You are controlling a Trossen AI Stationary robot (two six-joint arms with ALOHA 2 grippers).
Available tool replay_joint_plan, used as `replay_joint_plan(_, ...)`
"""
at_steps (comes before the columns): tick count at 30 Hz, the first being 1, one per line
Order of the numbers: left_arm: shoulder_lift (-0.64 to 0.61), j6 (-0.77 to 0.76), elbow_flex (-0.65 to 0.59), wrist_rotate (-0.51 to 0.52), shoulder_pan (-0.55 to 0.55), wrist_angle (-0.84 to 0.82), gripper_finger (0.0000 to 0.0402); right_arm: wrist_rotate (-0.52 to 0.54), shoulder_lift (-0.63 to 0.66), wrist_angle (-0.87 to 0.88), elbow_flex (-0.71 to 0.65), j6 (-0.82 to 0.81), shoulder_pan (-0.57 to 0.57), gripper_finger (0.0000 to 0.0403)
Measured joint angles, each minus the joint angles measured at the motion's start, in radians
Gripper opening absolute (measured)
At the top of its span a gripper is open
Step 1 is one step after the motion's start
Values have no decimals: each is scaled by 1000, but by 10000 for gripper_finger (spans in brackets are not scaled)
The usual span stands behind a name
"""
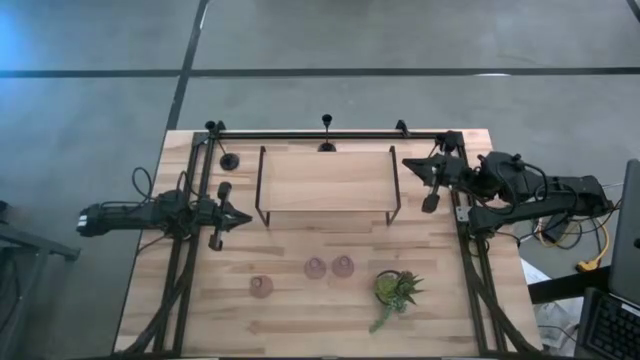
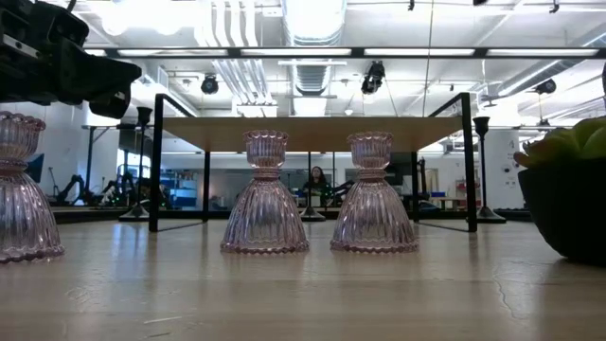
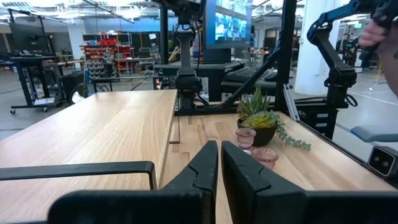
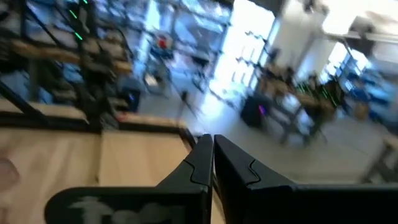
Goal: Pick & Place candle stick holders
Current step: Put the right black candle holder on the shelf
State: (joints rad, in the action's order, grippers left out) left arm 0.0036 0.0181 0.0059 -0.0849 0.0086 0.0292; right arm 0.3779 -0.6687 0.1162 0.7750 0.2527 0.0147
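Observation:
Three pink glass holders stand upright on their wide bases near the table's front: one (image 1: 261, 286) on the left and two side by side (image 1: 315, 267) (image 1: 343, 265); the pair shows close in the low view (image 2: 265, 194) (image 2: 372, 194). Slim black stems stand on disc bases: one left of the raised wooden shelf (image 1: 230, 160), one at the far edge (image 1: 327, 122), one right of the shelf (image 2: 483, 166). My left gripper (image 1: 245, 217) is shut and empty, above the table left of the shelf. My right gripper (image 1: 408, 162) is shut and empty at the shelf's right end.
The raised wooden shelf (image 1: 325, 180) on black legs fills the table's middle far part. A green spiky potted plant (image 1: 397, 290) stands front right, beside the pink pair. A black frame (image 1: 330, 133) runs along the table's sides and far edge. A person's hand (image 3: 379, 31) shows beyond the table.

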Motion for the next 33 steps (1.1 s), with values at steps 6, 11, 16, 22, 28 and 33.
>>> replay_joint_plan(6, 0, 0, 0, 0, 0, 0, 26, 97, 55, 194, -1, -156, 0, 8)
replay_joint_plan(11, 0, 0, 0, 0, 0, 0, 26, 252, 88, 386, -5, -338, 0, 8)
replay_joint_plan(16, 0, 0, 0, 0, 0, 0, 26, 425, 91, 579, -37, -596, 0, 8)
replay_joint_plan(22, 0, 0, 0, 0, 0, 0, 26, 462, 91, 643, -123, -821, 0, 8)
replay_joint_plan(28, 0, 0, 0, 0, 0, 0, 26, 535, 84, 644, -237, -1037, 0, 8)
replay_joint_plan(33, 0, 0, 0, 0, 0, 0, 26, 600, 84, 643, -328, -1178, -1, 8)
